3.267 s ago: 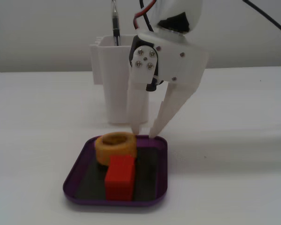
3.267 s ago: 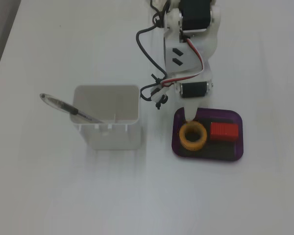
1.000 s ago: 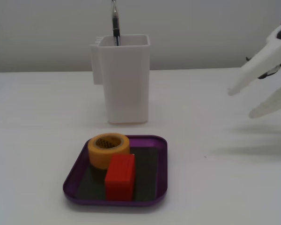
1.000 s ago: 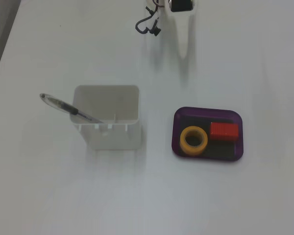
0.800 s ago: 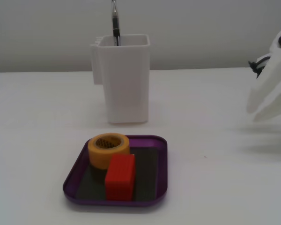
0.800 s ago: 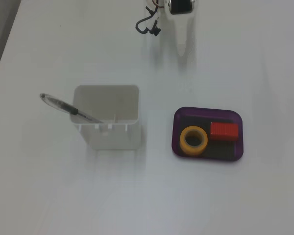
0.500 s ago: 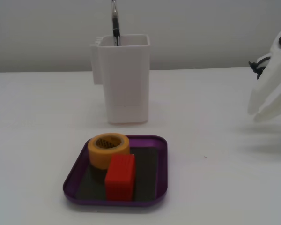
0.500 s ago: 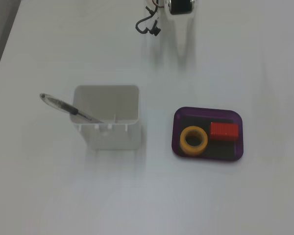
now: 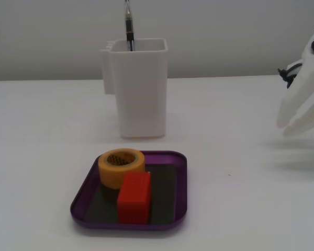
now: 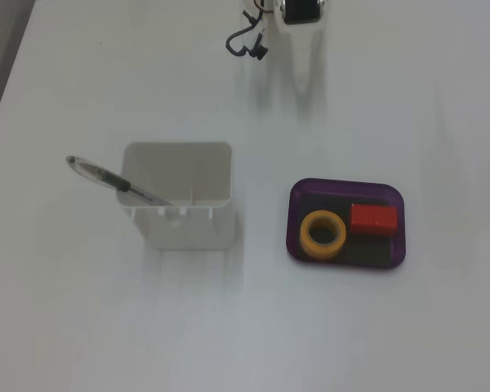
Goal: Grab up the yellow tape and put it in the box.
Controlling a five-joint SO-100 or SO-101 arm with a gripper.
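Two things sit in the purple box point(image 9: 179, 180): one yellow tape point(image 9: 121, 166) lying flat with its core up, and one red block point(image 9: 134, 197) touching it, both on the dark floor. One tall white container point(image 9: 140, 89) stands just behind the box in that fixed view, holding a single pen point(image 10: 114, 182). Off to the side, well clear, the white gripper point(image 9: 295, 124) hangs with nothing in it, jaws fully shut.
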